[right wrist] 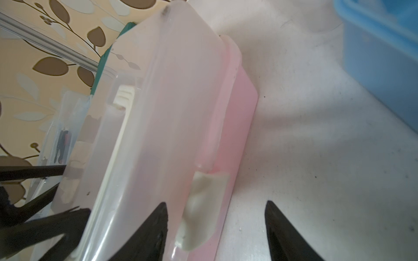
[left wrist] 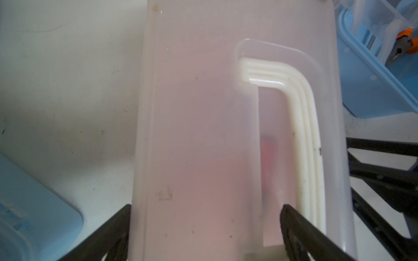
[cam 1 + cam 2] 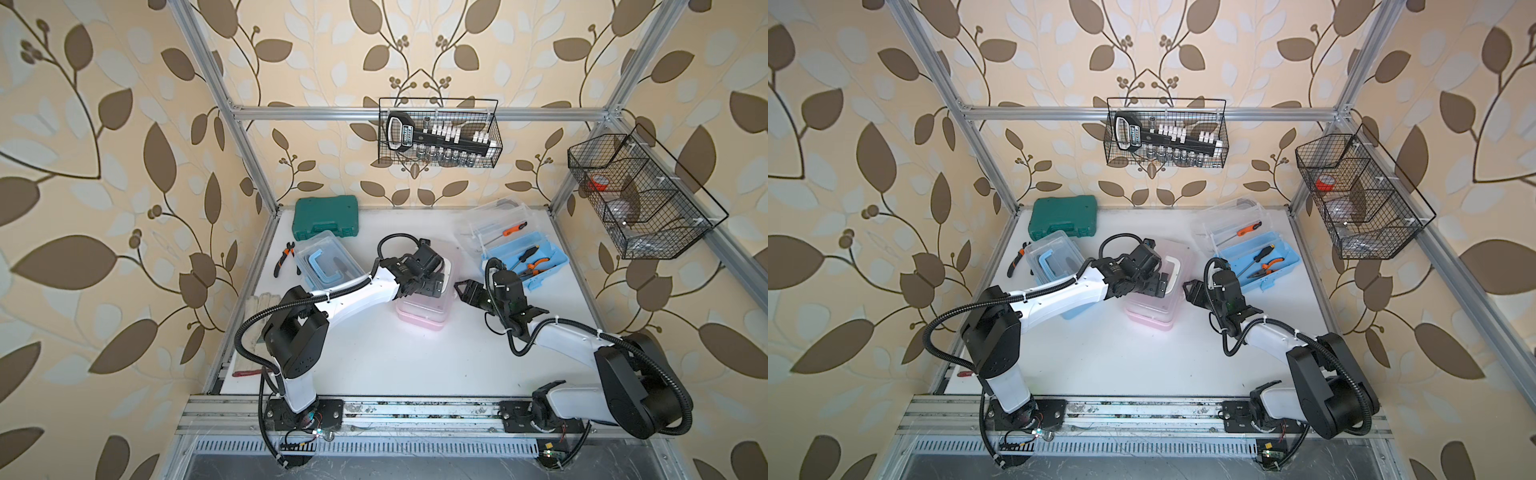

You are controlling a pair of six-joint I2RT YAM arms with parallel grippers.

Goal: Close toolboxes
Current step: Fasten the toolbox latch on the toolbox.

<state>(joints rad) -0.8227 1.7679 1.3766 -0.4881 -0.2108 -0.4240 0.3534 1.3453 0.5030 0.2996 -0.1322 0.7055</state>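
Note:
The pink toolbox (image 3: 419, 316) (image 3: 1150, 318) sits mid-table with its clear lid (image 2: 203, 113) down and its white handle (image 2: 300, 135) lying flat. My left gripper (image 3: 432, 287) (image 2: 210, 226) hovers just over that lid, open, with nothing between its fingers. My right gripper (image 3: 459, 289) (image 1: 214, 217) is at the box's right side, open, with the white latch (image 1: 201, 208) between its fingers. A light blue toolbox (image 3: 328, 262) stands at the left with its lid down. Another blue toolbox (image 3: 528, 262) at the right stands open with tools inside.
A dark green case (image 3: 326, 218) lies at the back left, with pliers (image 3: 284, 257) beside it. Gloves (image 3: 259, 303) lie by the left edge. Wire baskets (image 3: 440, 133) (image 3: 636, 195) hang on the back and right frames.

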